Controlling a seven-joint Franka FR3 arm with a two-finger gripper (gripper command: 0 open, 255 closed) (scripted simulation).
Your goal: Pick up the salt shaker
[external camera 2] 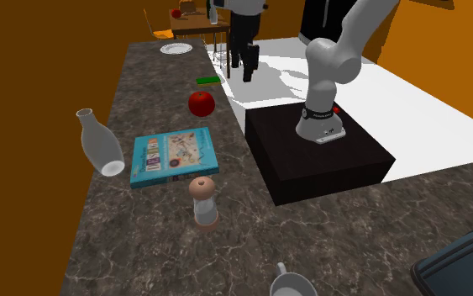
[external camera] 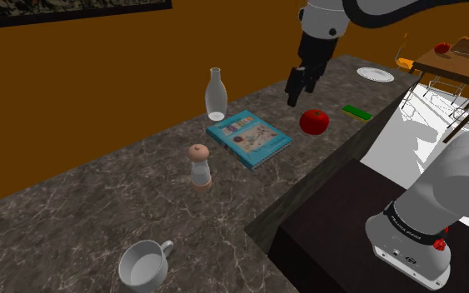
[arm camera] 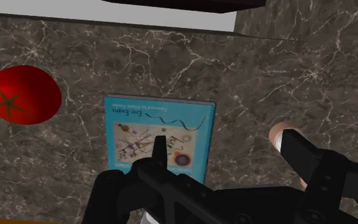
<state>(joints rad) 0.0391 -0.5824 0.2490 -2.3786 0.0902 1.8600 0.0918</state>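
Note:
The salt shaker (external camera: 199, 166) stands upright on the dark marble counter (external camera: 74, 208), with a clear body and a tan rounded cap. It stands just off one long side of the teal book (external camera: 249, 137). In the second exterior view the salt shaker (external camera 2: 204, 202) is in front of the book (external camera 2: 173, 155). My gripper (external camera: 301, 93) hangs open well above the counter, over the stretch between book and red tomato (external camera: 314, 121). In the wrist view the gripper (arm camera: 228, 140) is spread over the book (arm camera: 158, 130), and the shaker's cap (arm camera: 276, 137) peeks out beside the right finger.
A clear glass bottle (external camera: 215, 93) stands behind the book. A white mug (external camera: 145, 266) sits near the counter's near end. A green flat object (external camera: 357, 111) and a white plate (external camera: 376, 74) lie past the tomato. My black stand (external camera: 349, 216) adjoins the counter edge.

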